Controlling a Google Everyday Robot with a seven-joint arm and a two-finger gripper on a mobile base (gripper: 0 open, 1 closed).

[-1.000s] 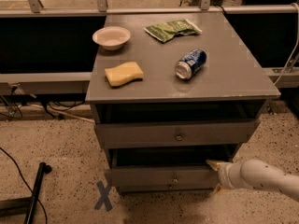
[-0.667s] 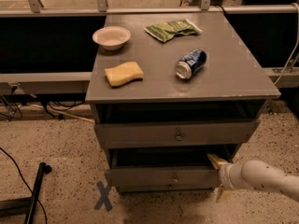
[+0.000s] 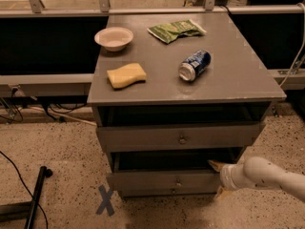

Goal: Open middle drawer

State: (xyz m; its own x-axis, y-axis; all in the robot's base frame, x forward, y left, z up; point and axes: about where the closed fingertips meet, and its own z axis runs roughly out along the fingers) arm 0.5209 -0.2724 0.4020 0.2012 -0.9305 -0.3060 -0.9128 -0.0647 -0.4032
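- Gripper (image 3: 215, 179), lower right of the frame: fingers spread wide, one above and one below the right end of the middle drawer (image 3: 152, 181), likely to pull by the panel, not the knob (image 3: 177, 181)
- That drawer sits low centre, jutting forward, seemingly partly open
- Can (image 3: 194, 65) and sponge (image 3: 126, 75) lie on the cabinet top (image 3: 238, 75), well clear

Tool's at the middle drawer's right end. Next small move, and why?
Probably ease the tool straight out from the cabinet, a short pull. It sits at the right end of the middle drawer, well right of its knob, and the drawer looks only slightly out.
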